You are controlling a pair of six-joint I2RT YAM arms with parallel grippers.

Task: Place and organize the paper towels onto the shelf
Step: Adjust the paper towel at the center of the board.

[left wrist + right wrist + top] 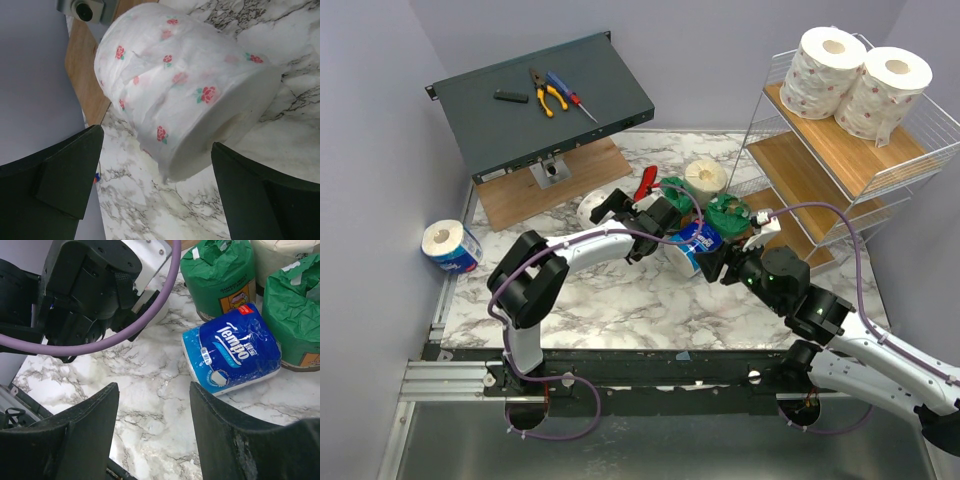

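Note:
The white wire shelf (pixel 840 150) stands at the right with two pink-specked white rolls (pixel 825 70) (pixel 890 90) on its top tier. A third pink-specked roll (pixel 190 85) lies on its side on the marble, just ahead of my open left gripper (pixel 155 195), untouched; both also show in the top view, the roll (pixel 590 210) left of the gripper (pixel 610 208). My right gripper (pixel 155 430) is open and empty, near a blue-wrapped roll (pixel 232 355) lying on its side. Two green-wrapped rolls (pixel 220 275) (pixel 295 315) and a cream roll (pixel 705 177) stand behind it. Another blue roll (pixel 450 245) sits far left.
A dark grey metal box (pixel 545 100) with pliers and screwdrivers rests tilted on a wooden board (pixel 545 190) at the back left. A red-handled tool (pixel 645 183) lies by the green rolls. The left arm's wrist (pixel 85 285) and purple cable cross the right wrist view.

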